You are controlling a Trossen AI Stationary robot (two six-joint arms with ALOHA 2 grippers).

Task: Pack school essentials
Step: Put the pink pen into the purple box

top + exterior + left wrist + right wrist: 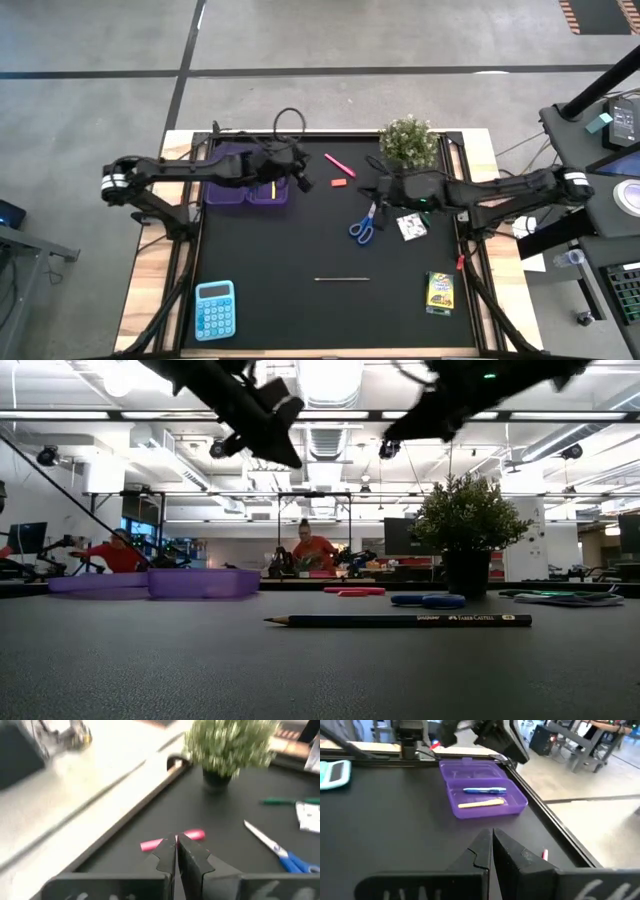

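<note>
Scissors (363,226), stiff, probably slippery, right of centre: best gripped at blue handles; both hands closed, empty.

Purple two-compartment case (247,189) near worktop's (300,310) far left corner, lid open flat. Small potted plant (409,143) upright at far edge, toward right. Light-blue calculator (215,309) flat near front left corner. People in red tops (313,548) seated in room beyond.
</note>
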